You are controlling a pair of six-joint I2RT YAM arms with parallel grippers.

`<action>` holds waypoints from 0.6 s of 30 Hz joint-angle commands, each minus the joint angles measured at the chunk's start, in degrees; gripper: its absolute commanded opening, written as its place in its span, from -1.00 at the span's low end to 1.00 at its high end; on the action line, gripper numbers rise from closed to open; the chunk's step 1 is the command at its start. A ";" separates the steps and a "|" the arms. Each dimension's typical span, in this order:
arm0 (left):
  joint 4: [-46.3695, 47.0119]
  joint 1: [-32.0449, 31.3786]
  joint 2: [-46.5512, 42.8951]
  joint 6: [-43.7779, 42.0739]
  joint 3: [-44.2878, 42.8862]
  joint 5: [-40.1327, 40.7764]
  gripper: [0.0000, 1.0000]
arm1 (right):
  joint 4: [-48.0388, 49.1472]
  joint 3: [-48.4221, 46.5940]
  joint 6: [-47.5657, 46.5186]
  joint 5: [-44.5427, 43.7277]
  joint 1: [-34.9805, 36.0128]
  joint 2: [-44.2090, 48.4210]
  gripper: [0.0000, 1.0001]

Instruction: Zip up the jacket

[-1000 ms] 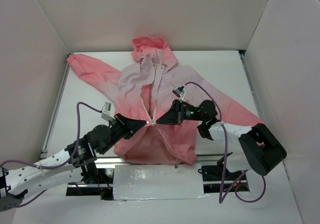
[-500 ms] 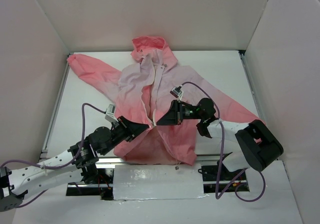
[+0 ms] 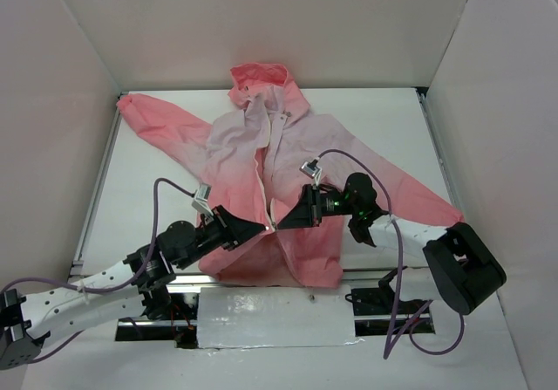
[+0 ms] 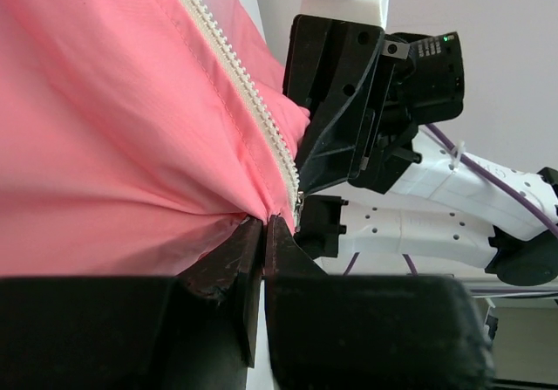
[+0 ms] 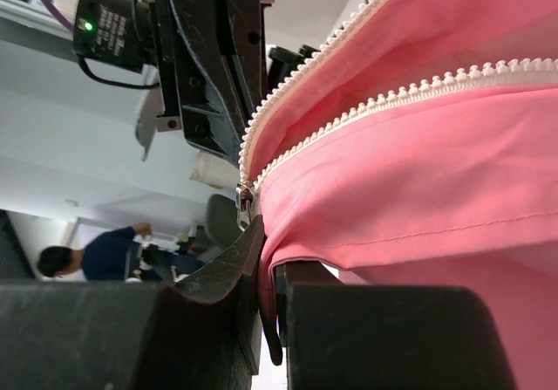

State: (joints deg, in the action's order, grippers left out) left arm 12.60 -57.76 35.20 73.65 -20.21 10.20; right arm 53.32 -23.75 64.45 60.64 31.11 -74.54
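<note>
The jacket (image 3: 235, 146) spans the table (image 3: 375, 119) nearly from wall (image 3: 52, 146) to wall.

Legend: the black left gripper (image 3: 264, 227) and black right gripper (image 3: 281, 225), clamped at the foot of the white front zipper (image 4: 247, 86), now lie closer to the table's near edge. The thin coral-pink hooded jacket (image 3: 261, 146) draws in and bunches along its lower panels.

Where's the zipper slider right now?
Top external view: the zipper slider sits low on the jacket front, between the left gripper and right gripper.
</note>
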 commanded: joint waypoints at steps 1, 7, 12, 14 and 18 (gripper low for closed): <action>4.73 0.01 1.01 -1.84 -0.62 -4.57 -1.00 | -7.44 -0.60 -6.70 -1.75 -0.26 3.26 -1.00; 0.76 0.10 1.45 -2.02 -0.89 -5.36 -1.00 | -8.50 -0.34 -6.79 -2.90 -0.18 4.40 -1.00; -1.96 0.10 0.92 -3.51 -0.97 -6.24 -1.00 | -11.65 0.37 -8.19 -4.30 -0.26 5.55 -1.00; -3.62 0.10 1.19 -4.82 -1.50 -6.68 -1.00 | -15.41 0.19 -9.33 -6.31 -0.18 6.60 -1.00; -5.39 0.10 1.62 -6.67 -2.55 -7.12 -1.00 | -18.69 -0.07 -10.39 -7.91 -0.26 8.18 -1.00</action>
State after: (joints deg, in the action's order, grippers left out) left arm 8.84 -57.49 36.93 70.22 -20.27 7.09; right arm 37.43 -23.44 56.36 57.41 31.33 -68.62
